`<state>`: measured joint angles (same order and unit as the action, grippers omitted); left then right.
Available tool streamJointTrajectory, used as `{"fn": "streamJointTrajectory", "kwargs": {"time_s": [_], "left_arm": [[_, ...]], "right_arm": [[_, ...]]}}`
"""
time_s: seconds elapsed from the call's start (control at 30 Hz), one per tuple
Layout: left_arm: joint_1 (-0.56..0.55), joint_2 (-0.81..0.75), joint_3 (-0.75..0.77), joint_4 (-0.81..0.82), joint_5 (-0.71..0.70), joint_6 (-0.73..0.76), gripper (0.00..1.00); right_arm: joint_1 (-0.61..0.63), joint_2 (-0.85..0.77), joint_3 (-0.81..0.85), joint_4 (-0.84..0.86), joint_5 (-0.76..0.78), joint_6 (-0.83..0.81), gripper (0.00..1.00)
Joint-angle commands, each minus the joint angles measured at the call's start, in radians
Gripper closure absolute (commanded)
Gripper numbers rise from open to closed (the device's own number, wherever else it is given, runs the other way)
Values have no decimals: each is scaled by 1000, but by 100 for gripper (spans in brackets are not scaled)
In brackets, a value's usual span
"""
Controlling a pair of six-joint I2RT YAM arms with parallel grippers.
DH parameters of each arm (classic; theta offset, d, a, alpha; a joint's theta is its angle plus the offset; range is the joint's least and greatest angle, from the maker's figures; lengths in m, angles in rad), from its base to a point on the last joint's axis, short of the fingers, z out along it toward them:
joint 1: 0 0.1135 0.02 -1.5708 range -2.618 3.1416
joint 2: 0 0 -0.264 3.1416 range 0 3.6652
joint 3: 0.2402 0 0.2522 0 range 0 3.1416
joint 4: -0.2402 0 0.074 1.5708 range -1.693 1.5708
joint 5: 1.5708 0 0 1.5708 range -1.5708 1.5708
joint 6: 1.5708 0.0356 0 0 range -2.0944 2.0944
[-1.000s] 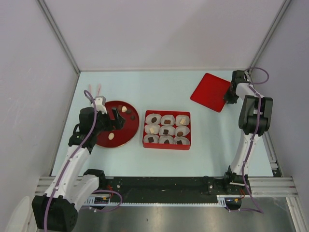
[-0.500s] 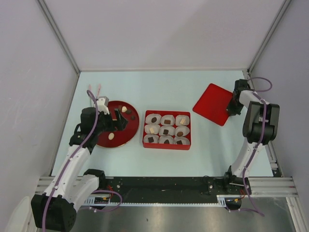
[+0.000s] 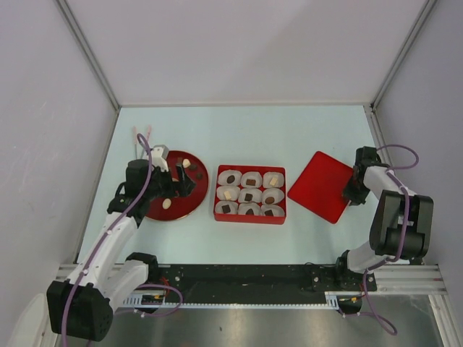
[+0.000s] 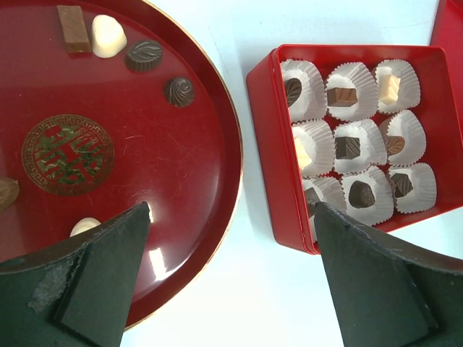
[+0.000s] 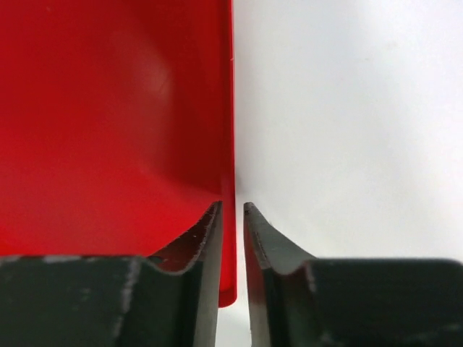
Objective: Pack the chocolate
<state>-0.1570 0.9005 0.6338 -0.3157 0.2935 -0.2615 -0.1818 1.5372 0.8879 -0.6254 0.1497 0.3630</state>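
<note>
A red box [image 3: 250, 215] holds nine white paper cups, each with a chocolate [image 3: 249, 196]; it also shows in the left wrist view [image 4: 262, 144]. More chocolates [image 4: 179, 91] lie loose on the round red plate [image 3: 155, 210], dark, tan and cream. My left gripper [image 3: 179, 185] hovers open and empty over the plate's right part [image 4: 231, 205]. My right gripper [image 3: 352, 189] is slightly open around the right rim of the flat red lid [image 3: 320, 186], which lies right of the box; the rim [image 5: 228, 108] sits between the jaws [image 5: 231, 206].
Pink-handled tongs [image 3: 141, 136] lie on the table behind the plate at far left. Side walls close in the table left and right. The arm bases and a metal rail run along the near edge.
My right gripper has dragged the red lid from the far right corner toward the near side, close to the box. My left gripper has shifted slightly over the plate.
</note>
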Motion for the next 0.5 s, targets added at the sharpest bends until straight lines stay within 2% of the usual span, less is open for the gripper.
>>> {"fn": "streamJointTrajectory", "kwargs": {"time_s": [0.0, 0.03, 0.23, 0.4, 0.47], "left_arm": [[-9, 11, 6, 21, 26, 13, 0], [-12, 12, 6, 23, 27, 13, 0], [-26, 12, 7, 12, 16, 21, 0], [-39, 17, 10, 13, 13, 27, 0], [-45, 18, 14, 10, 9, 30, 0]], "right_arm": [[-33, -12, -3, 68, -21, 17, 70], [-51, -5, -1, 79, -36, 24, 66], [-77, 57, -1, 113, -42, 31, 66], [-84, 77, -1, 133, -64, 27, 66], [-85, 86, -1, 138, -73, 22, 70]]}}
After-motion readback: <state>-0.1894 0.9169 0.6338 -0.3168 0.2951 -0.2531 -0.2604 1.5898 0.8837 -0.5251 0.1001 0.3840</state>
